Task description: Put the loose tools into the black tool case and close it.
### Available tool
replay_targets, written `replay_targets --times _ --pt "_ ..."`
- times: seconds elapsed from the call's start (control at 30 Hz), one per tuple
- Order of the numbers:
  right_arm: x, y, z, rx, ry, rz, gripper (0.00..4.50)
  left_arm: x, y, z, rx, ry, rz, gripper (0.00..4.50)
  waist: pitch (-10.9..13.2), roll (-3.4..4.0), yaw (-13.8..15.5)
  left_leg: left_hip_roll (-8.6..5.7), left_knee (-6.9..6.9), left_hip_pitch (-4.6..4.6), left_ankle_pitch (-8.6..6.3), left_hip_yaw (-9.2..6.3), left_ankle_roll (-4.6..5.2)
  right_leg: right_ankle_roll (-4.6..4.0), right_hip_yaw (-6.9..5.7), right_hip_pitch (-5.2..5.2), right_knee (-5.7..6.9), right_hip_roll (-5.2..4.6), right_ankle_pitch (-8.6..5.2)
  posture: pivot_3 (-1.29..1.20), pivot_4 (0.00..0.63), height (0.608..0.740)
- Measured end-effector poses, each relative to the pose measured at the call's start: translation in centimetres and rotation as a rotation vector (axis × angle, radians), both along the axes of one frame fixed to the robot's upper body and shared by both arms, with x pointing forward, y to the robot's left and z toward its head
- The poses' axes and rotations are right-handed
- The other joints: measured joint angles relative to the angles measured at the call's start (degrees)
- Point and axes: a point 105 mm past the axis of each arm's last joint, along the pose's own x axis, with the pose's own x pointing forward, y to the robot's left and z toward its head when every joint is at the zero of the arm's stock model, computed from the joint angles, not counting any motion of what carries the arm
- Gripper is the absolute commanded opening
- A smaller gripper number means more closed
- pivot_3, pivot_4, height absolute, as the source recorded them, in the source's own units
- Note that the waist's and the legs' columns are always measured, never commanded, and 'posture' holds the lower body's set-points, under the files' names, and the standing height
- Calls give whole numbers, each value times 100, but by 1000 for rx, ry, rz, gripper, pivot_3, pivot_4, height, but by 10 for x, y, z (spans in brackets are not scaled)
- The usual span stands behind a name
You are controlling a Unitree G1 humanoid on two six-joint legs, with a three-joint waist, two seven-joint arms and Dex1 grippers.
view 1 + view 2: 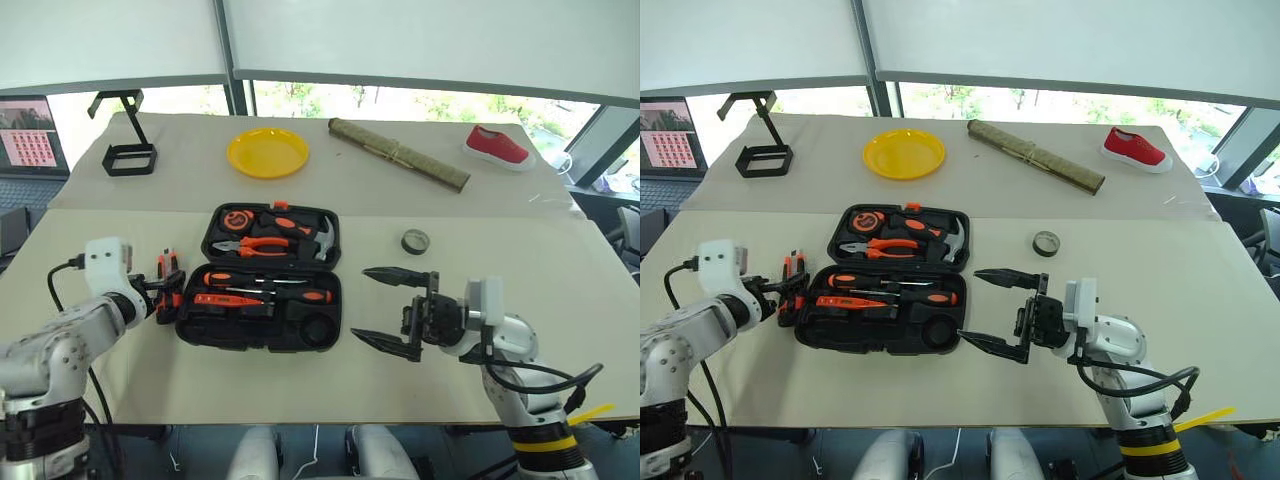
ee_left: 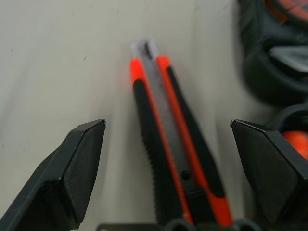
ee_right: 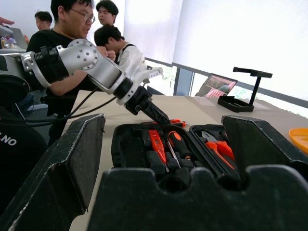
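- The black tool case (image 1: 260, 325) lies open near the front edge of the tabletop (image 1: 520, 250), lid flat behind the tray.
- In the tray sit two orange-and-black screwdrivers (image 1: 268, 281) and a slim red screwdriver (image 1: 228, 299); a round slot at the tray's right end looks empty.
- The utility knife (image 2: 175, 159) lies on the tabletop just beside the case's left edge, between the spread fingers of the left claw (image 1: 168, 287), which is open and not gripping it.
- The small tape roll (image 1: 416, 241) sits loose, to the right of the case and apart from it.
- The right claw (image 1: 385, 308) hovers wide open and empty just right of the case.
- The step in hand seems to be picking up the knife: next, close on its handle, lift, and set it into the case.
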Motion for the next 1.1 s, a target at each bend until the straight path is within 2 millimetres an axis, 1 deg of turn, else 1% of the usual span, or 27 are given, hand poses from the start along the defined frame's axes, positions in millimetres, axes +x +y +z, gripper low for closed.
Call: replay_targets --times 0.1,0.3,0.53,0.6,0.67,0.7,0.73,0.8,0.83,0.87,1.03,1.1 --pt "0 2 -1 -1 2 3 4500 6 -3 -1 6 15 19 4486 0 0 17 -4 0 0 0 0 -1 0 -1 1 -1 -6 0 0 150 740" --pt "0 2 1 4 -2 -9 4500 11 -10 -4 -4 17 27 4486 0 4 44 -10 0 2 2 -2 -2 1 -1 5 1 -11 0 0 150 740" --pt "1 4 5 8 -15 -14 4500 21 -20 -4 8 34 1 4486 0 6 135 -17 0 5 4 8 -4 2 -5 11 1 -13 0 0 150 740" --pt "2 5 8 6 -21 -9 4500 22 -20 -5 15 41 0 3955 -1 7 150 -17 0 5 4 11 -4 2 -5 11 1 -13 0 0 150 740" --pt "3 6 10 5 -26 -6 4500 22 -18 -6 27 49 9 3525 -2 10 149 -17 0 6 4 10 -4 2 -4 11 1 -13 0 0 150 740" --pt "3 6 10 5 -26 -5 4500 22 -18 -6 29 51 10 3035 -2 10 150 -17 0 5 4 10 -4 2 -4 11 0 -13 0 0 150 740" --pt "3 6 10 4 -26 -5 4500 21 -18 -7 29 52 9 2751 -3 12 150 -17 0 5 4 9 -4 2 -4 11 0 -13 0 0 150 740" --pt "3 6 11 4 -28 -4 4500 19 -16 -8 31 54 10 1953 -6 17 146 -17 0 5 4 8 -4 2 -3 11 0 -14 0 0 150 740" --pt "3 6 11 4 -29 -3 4500 18 -15 -8 30 53 12 1702 -7 18 142 -16 0 6 4 8 -4 2 -3 11 0 -14 0 0 150 740" --pt "4 6 12 4 -31 -2 4500 17 -15 -8 31 52 13 1550 -7 19 135 -16 0 6 4 8 -4 2 -3 11 0 -13 0 0 150 740" --pt "4 7 13 4 -37 2 4500 8 -3 -7 23 28 34 1553 -8 20 40 -13 -3 5 3 0 -4 2 0 8 0 -13 0 0 150 740" --pt "4 7 13 3 -35 2 4500 5 0 -6 3 -17 12 1553 -7 21 0 -11 -7 5 4 0 -4 1 2 4 0 -12 0 0 150 740"
